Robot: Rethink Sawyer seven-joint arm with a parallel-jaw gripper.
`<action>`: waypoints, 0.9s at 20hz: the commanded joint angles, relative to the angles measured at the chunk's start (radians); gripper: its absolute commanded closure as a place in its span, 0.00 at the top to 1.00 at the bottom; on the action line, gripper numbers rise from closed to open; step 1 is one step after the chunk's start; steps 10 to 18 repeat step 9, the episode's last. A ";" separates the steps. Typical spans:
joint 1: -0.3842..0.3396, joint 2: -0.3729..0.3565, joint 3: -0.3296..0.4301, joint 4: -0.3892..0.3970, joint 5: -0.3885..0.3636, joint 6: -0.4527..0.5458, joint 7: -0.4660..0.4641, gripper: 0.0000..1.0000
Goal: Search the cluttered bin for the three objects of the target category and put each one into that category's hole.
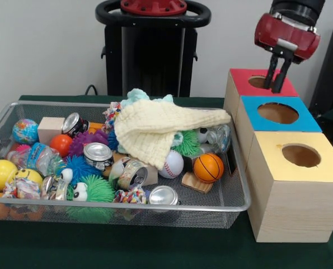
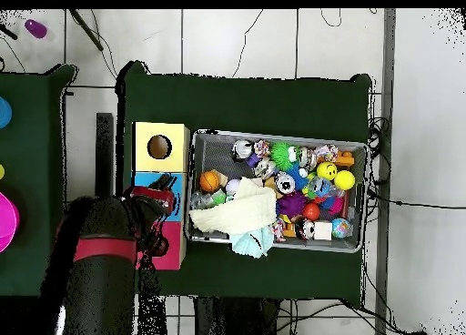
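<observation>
My gripper (image 1: pixel 273 88) hangs above the blue-topped box, in the middle of a row of three wooden boxes. Its fingers stand a little apart, open, with nothing between them. In the overhead view the gripper (image 2: pixel 162 184) and arm cover part of that box. The wire bin (image 1: pixel 127 208) holds mixed clutter: several cans (image 1: pixel 97 152), a basketball (image 1: pixel 208 167), a baseball (image 1: pixel 172 164), spiky soft toys (image 1: pixel 93 190), a wooden block (image 1: pixel 50 129) and plastic bottles. A cream cloth (image 1: pixel 160 126) lies over the middle and hides what is under it.
The blue-topped box (image 1: pixel 250 115) and the yellow-topped box (image 1: pixel 278 162) stand right beside the bin, each with a round hole. From overhead the bin (image 2: pixel 273 134) lies on a green table with the yellow box (image 2: pixel 141 136) next to it.
</observation>
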 commanded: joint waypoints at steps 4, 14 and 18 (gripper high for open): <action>0.031 0.101 -0.092 -0.075 -0.078 -0.063 0.101 0.00; 0.055 0.106 -0.105 -0.073 -0.079 -0.055 0.061 1.00; 0.055 0.106 -0.105 -0.073 -0.079 -0.055 0.061 1.00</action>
